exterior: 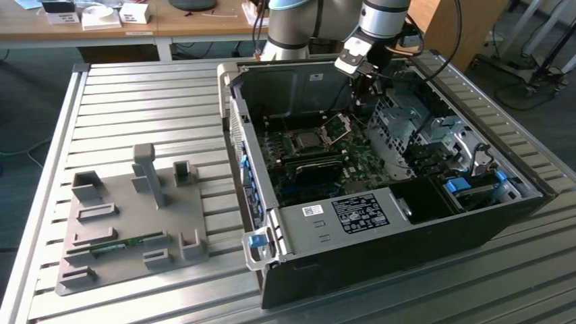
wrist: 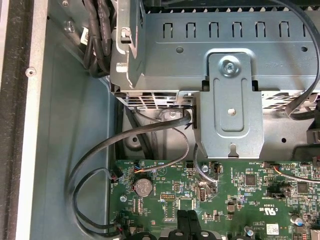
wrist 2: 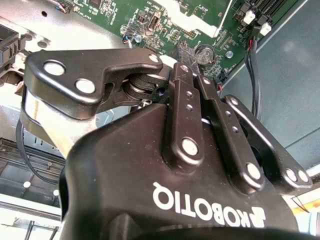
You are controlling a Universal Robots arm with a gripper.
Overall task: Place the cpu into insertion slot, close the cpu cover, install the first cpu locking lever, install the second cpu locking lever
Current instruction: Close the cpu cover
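The open computer case lies on the slatted table. Inside it, the cpu sits in the insertion slot (the cpu cover stands tilted up just beside it). The claw hangs clenched and empty over the case's far part. At the exterior view's left, a grey tray holds a memory stick.
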